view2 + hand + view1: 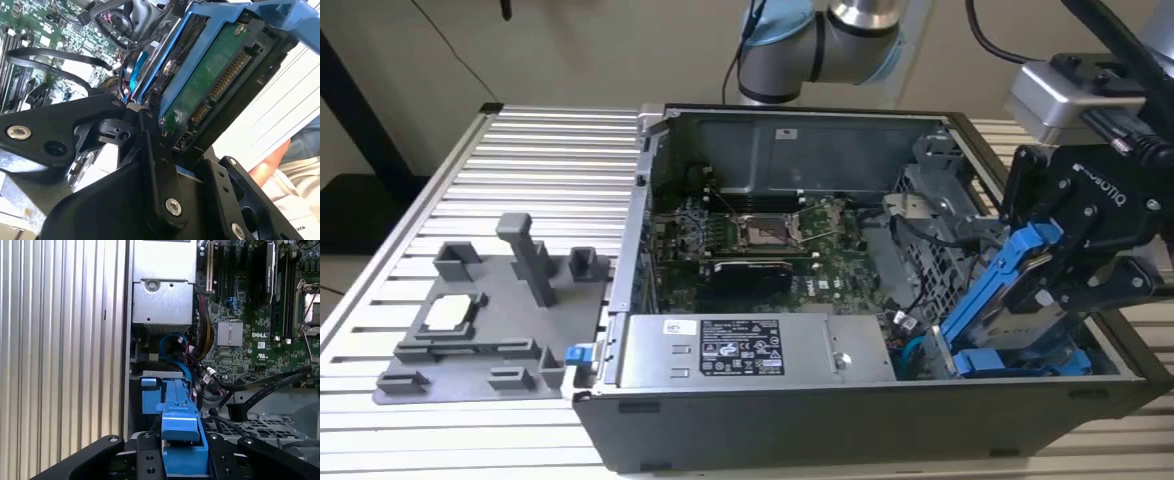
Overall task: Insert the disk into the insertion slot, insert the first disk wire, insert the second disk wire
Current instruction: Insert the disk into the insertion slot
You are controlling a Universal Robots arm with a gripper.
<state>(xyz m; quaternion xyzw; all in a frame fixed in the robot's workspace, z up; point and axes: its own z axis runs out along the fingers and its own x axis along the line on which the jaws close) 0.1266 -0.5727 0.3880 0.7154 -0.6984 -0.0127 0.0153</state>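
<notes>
Grip comes first: the gripper (1061, 275) is clamped on the disk (1001, 290), and in the first wrist view its black jaws press the bright blue carrier frame from both sides. The disk hangs tilted over the near corner of the computer case (630, 300) on the exterior view's right. Its lower end is at the mouth of the insertion slot (941, 350) in the grey drive cage; whether it has entered I cannot tell.

I judge the drive to be dense and rigid, fairly heavy for its bulk. The plastic frame looks smooth and slightly springy, so the frame's long side rails are the place to hold it. The bare green circuit board (210, 85) and its connector row, seen in the second wrist view, look fragile and are best left untouched.

As for writing, a black sticker (720, 347) with dense print sits on the grey power-supply box (841, 350) along the case's near edge. White lettering marks the motherboard (240, 355). I leave both unread. A blue cable (172, 347) lies loose beyond the slot.
</notes>
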